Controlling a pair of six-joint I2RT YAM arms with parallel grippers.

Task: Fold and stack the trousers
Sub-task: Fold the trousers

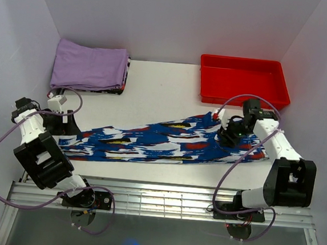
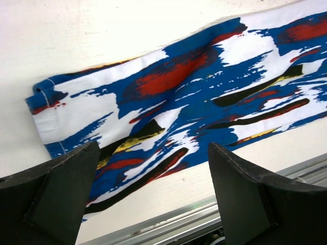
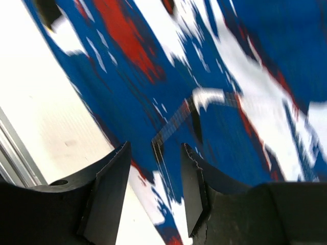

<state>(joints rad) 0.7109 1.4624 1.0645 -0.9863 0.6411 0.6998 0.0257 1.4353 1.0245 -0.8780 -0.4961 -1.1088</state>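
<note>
The trousers (image 1: pixel 162 141), printed in blue, white, red and black, lie stretched flat across the table from left to right. My left gripper (image 1: pixel 66 126) is open and empty, low over their left leg end. In the left wrist view the hemmed leg end (image 2: pixel 48 104) lies ahead of the wide-open gripper (image 2: pixel 153 189). My right gripper (image 1: pixel 231 134) is open over the right, waist end. In the right wrist view a stitched edge of the trousers (image 3: pixel 173 125) runs between the apart fingers of the gripper (image 3: pixel 153 191), which grip nothing.
A folded lilac-purple cloth (image 1: pixel 90 67) lies at the back left. A red tray (image 1: pixel 243 95) stands at the back right. A metal rail (image 1: pixel 162 200) runs along the table's near edge. White walls enclose the table.
</note>
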